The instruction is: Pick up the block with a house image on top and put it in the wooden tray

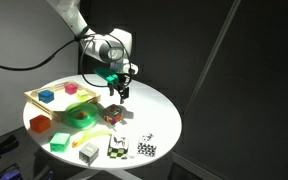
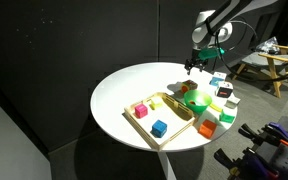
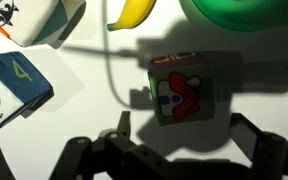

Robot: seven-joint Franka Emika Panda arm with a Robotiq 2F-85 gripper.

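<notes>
The block with a house image on top is a small cube with a pale top bearing a red house picture. It sits on the white table in the wrist view, just beyond my fingers. In an exterior view it shows as a dark red cube beside the green dish. My gripper is open and empty, one finger on each side below the block. In both exterior views the gripper hovers a little above the block. The wooden tray lies at the table's far side from the gripper and holds a pink and a blue block.
A round green dish lies next to the house block. A banana, an orange block, a green block and two black-and-white patterned cubes stand around. The round table's edge is close by.
</notes>
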